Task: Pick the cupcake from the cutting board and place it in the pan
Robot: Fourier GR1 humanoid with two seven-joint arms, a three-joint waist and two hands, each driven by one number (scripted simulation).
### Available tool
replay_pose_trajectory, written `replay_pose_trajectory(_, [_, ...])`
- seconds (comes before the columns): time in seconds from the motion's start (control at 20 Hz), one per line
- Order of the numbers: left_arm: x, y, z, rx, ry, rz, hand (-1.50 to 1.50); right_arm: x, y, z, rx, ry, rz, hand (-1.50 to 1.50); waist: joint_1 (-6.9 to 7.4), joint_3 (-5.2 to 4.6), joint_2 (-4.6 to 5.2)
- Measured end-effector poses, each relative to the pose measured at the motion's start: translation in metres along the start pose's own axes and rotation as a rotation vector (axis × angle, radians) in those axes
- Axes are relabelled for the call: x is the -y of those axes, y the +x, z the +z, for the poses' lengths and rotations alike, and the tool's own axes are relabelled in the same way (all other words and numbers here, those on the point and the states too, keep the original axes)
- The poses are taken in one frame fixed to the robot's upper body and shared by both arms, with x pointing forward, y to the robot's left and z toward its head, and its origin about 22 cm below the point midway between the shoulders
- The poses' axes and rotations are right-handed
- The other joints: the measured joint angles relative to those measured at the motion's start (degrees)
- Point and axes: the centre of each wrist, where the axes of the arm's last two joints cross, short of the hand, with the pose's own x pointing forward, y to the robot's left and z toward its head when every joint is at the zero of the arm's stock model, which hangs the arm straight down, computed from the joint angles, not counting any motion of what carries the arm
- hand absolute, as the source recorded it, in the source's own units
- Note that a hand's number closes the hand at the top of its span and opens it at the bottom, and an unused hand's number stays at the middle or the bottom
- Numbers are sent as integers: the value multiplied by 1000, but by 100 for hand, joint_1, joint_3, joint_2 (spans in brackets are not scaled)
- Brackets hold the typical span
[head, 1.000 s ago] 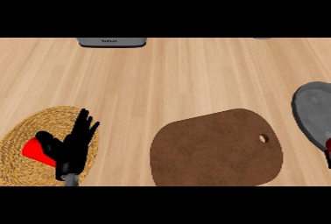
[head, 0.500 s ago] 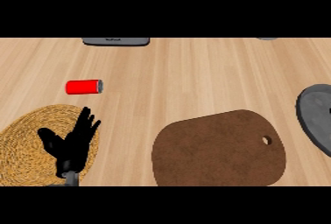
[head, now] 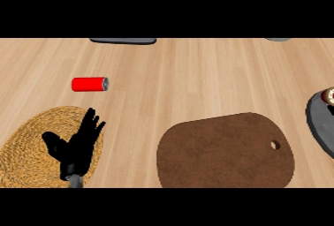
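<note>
Left hand point(head: 75, 148), black, rests at the lower left with fingers straight and spread, pointing up the view, over a round woven straw mat point(head: 26, 152); it holds nothing. Right hand shows only as a black bit at the right edge, just below the cupcake.

Worktop point(head: 195, 75): light wood planks with the grain running up the view; it fills the whole field, and no room beyond it shows.

Cutting board point(head: 225, 152): dark brown, rounded, with a small hole near its right edge; it lies right of the mat and well apart from it, its top bare.

Pan point(head: 317, 128): grey, cut off by the right edge.

Cupcake point(head: 329, 96): only a sliver shows at the right edge, at the pan's upper rim; its long axis and facing cannot be told.

Red can point(head: 90, 84): lies on its side, long axis left to right, above the mat. No legible writing on it.

Two dark grey objects point(head: 123, 41) point(head: 279, 39) are cropped at the far edge.
</note>
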Motion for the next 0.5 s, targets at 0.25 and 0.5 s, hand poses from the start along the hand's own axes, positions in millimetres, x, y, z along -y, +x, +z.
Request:
replay_pose_trajectory(0.25, [3, 4, -4, -11, -9, 8, 0, -12, -9, -11, -9, 70, -3, -150, 37, 9, 25])
replay_pose_trajectory(0.5, [4, 3, -4, -6, -2, 0, 0, -17, -7, -20, 43, 45, -162, -150, 20, 23, 26])
